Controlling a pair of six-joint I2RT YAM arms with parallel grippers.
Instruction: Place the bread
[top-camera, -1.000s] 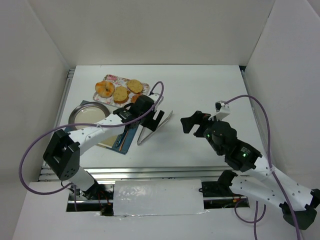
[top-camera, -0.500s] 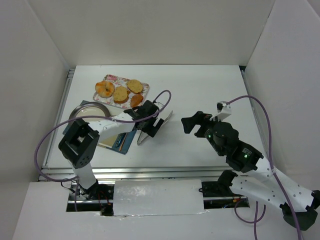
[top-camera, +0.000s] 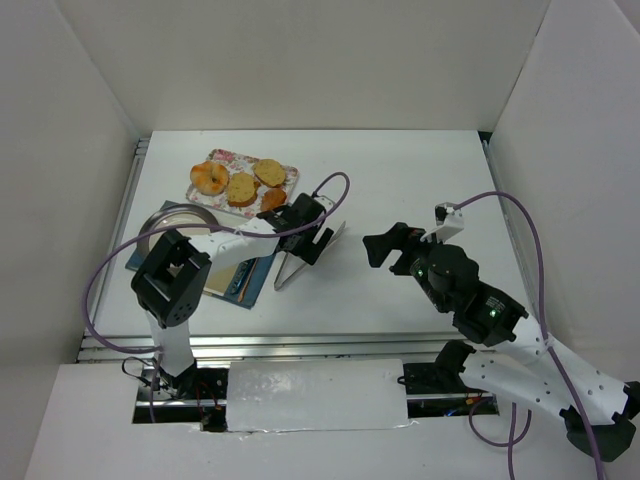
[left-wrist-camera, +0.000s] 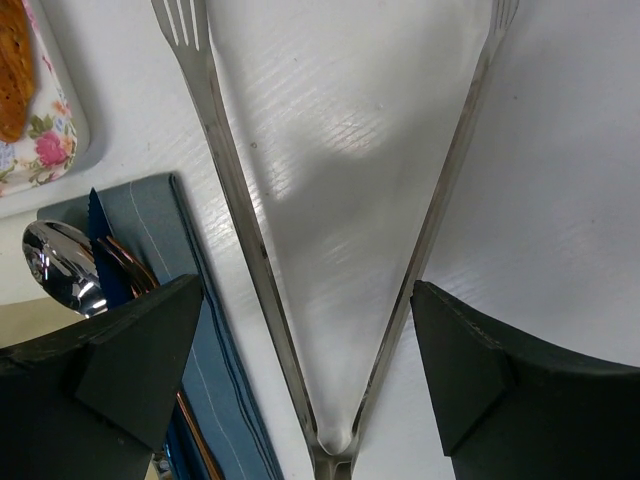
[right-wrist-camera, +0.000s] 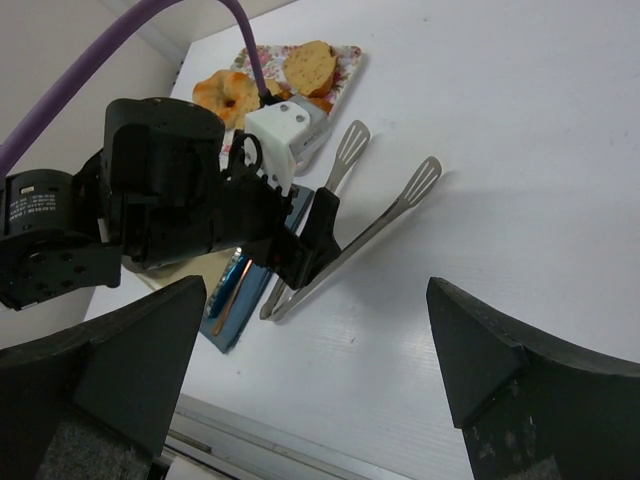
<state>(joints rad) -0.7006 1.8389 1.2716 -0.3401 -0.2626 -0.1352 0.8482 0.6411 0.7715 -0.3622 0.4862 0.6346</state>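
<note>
Sitting at the left end of the tray (top-camera: 287, 172), the bread (top-camera: 209, 177) is far from both my grippers. My left gripper (left-wrist-camera: 308, 292) is spread wide, straddling the tongs (left-wrist-camera: 238, 195) on the table; my right gripper (top-camera: 383, 247) hangs open, well apart.

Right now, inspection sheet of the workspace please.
Surface: white table, no spills seen.
Job's things: bread on the floral tray, far left, no gripper near it.
Clutter: toasted slices and reddish-orange piece on the same tray; metal plate; blue napkin with a spoon; tongs lying open on the table.
Grippers: left gripper open, straddling the tongs near their hinge; right gripper open, empty.
Cables: purple cable looping above the left wrist; another along the right arm.
Surroundings: white walls on three sides.
</note>
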